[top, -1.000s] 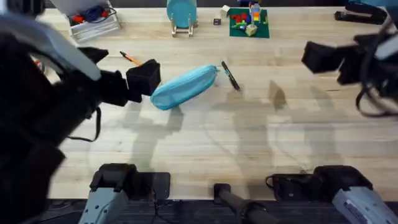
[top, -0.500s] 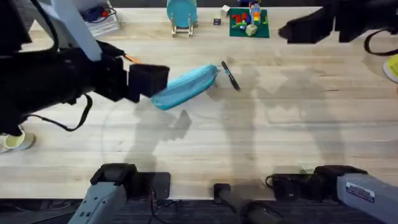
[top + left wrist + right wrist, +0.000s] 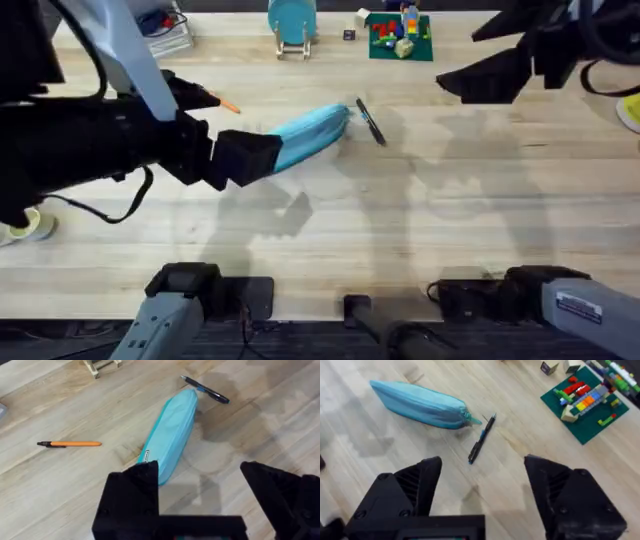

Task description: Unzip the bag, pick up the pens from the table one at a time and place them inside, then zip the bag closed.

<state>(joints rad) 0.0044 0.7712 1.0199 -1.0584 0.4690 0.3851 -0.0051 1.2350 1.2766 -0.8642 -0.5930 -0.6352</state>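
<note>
Bag (image 3: 171, 435) just beyond left tool (image 3: 200, 495), zipped

black blocky fingers (image 3: 132, 500), white links

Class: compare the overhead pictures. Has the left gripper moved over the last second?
Yes. The left gripper has moved right, toward the black pen, and now covers the near end of the bag, which has stayed put.
</note>
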